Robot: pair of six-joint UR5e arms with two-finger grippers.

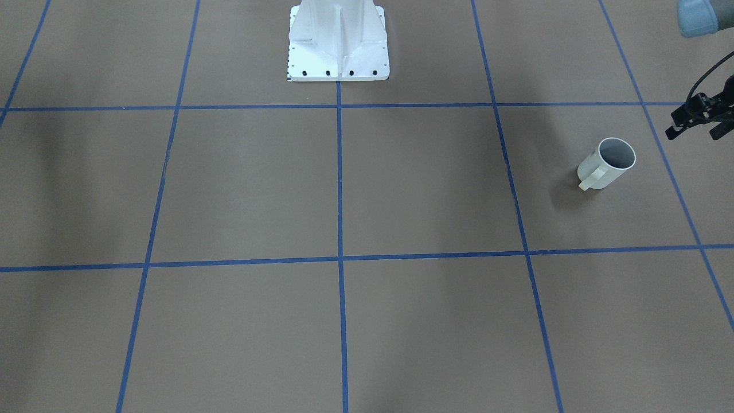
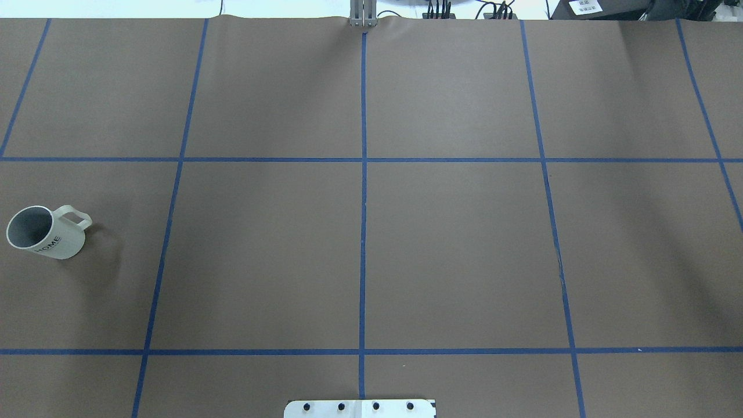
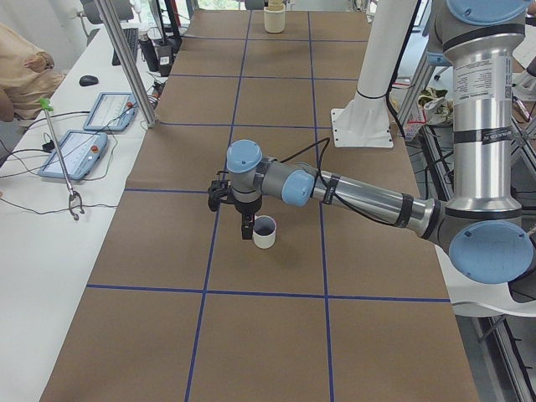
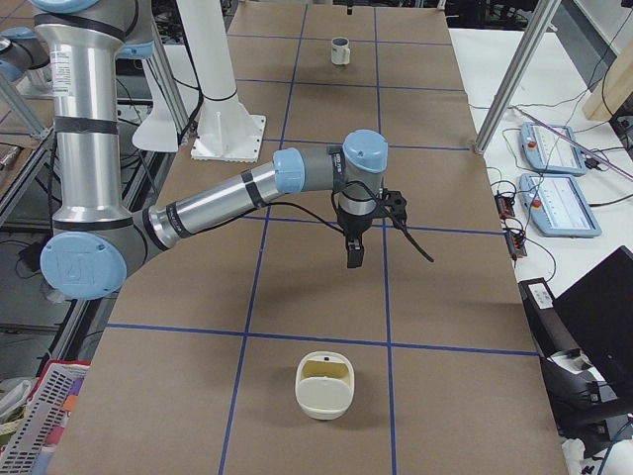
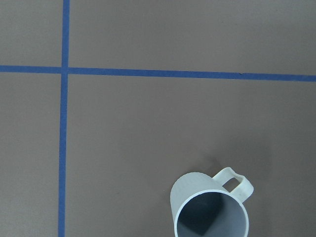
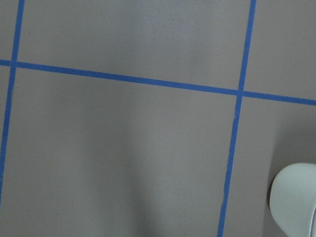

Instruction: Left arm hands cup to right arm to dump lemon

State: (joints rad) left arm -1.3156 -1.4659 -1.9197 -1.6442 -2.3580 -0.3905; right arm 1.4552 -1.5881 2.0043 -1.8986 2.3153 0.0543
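The cup is a white mug that stands upright near the table's left end. It also shows in the overhead view and the left wrist view. Its inside looks grey, and no lemon shows in it. My left gripper hangs above the table just beside the cup, apart from it. It is open. My right gripper hangs over the table's right half, holding nothing that I can see. It is open too.
A cream container with a yellowish inside sits near the table's right end, also in the right wrist view. The white robot pedestal stands at the table's robot-side edge. Blue tape lines grid the brown table.
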